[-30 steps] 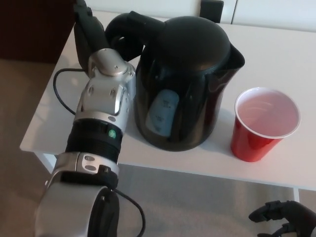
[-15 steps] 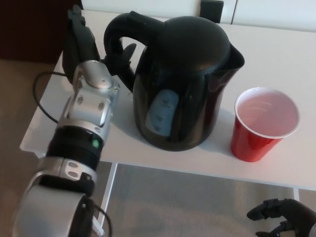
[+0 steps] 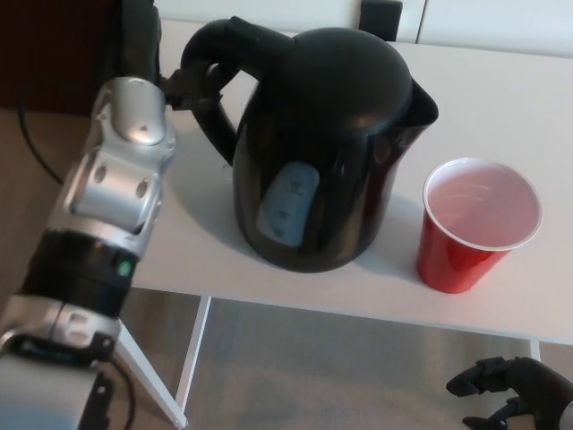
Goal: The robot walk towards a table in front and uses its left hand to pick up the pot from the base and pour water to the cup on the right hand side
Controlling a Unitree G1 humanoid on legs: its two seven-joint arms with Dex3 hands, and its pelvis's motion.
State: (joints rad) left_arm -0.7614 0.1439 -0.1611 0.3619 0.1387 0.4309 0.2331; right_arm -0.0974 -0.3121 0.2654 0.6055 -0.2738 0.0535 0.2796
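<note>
A black electric kettle (image 3: 322, 143) stands upright on the white table (image 3: 501, 90), its spout toward the right and its loop handle (image 3: 210, 63) at the back left. No base shows under it. My left hand (image 3: 152, 54) is just left of the handle, open, with its thumb reaching across the handle; my silver wrist hides most of the hand. A red cup (image 3: 479, 224) with a pale inside stands right of the kettle. My right hand (image 3: 510, 403) hangs below the table's front edge, open and holding nothing.
A small black object (image 3: 380, 13) sits at the table's back edge. A black cable (image 3: 31, 143) runs past the table's left side. A white table leg (image 3: 192, 349) shows over beige carpet. The table's front edge lies close below the kettle and cup.
My left arm has swung to the left, and its hand has moved with it. The kettle has shifted slightly left; the cup stays put; the right hand is still.
</note>
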